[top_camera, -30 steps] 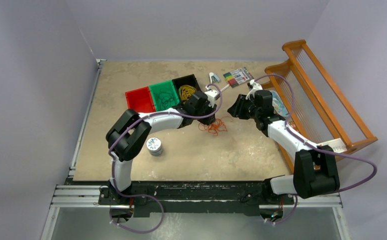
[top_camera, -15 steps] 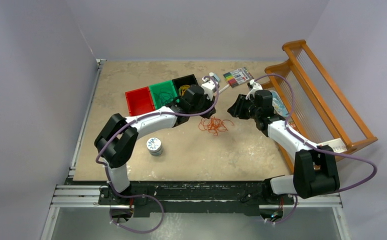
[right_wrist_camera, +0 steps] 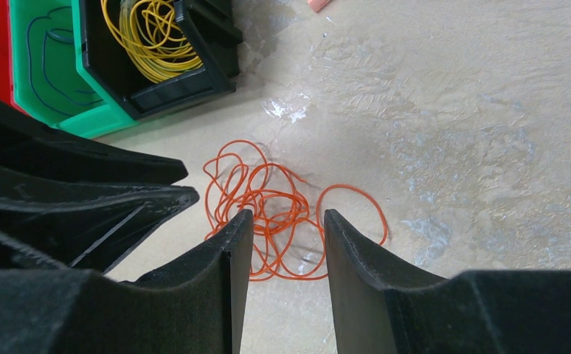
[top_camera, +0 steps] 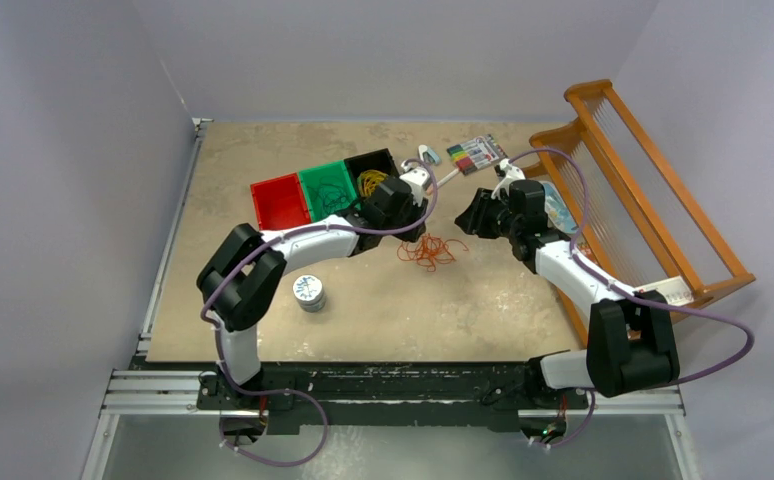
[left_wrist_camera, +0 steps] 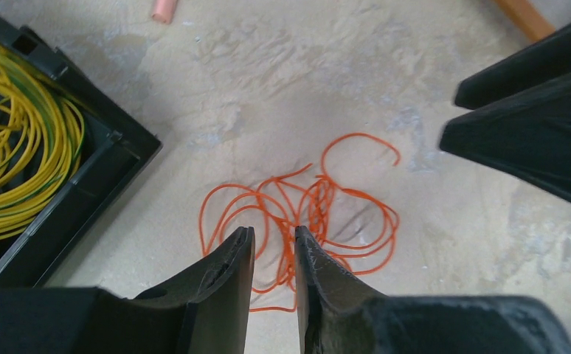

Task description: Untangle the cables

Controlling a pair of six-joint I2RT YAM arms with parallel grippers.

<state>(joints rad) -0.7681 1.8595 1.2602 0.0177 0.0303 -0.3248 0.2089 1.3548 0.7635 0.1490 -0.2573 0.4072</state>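
Observation:
A loose orange-red cable point(top_camera: 431, 250) lies tangled on the table, clear of the bins; it also shows in the left wrist view point(left_wrist_camera: 319, 214) and the right wrist view point(right_wrist_camera: 282, 214). A yellow cable point(top_camera: 373, 182) is coiled in the black bin point(left_wrist_camera: 113, 166). A dark cable point(top_camera: 329, 192) lies in the green bin point(right_wrist_camera: 46, 103). My left gripper point(top_camera: 415, 232) hovers over the orange cable's left side, jaws a narrow gap apart and empty point(left_wrist_camera: 274, 232). My right gripper point(top_camera: 467, 218) is open and empty above the cable's right side point(right_wrist_camera: 286, 214).
A red bin point(top_camera: 280, 200) adjoins the green one. A small round tin point(top_camera: 310, 292) stands at front left. A pack of coloured markers point(top_camera: 478, 152) and a small white object point(top_camera: 428, 155) lie at the back. A wooden rack point(top_camera: 653, 190) lines the right edge.
My left gripper rose slightly, staying over the orange cable. The right arm and the orange cable have barely moved.

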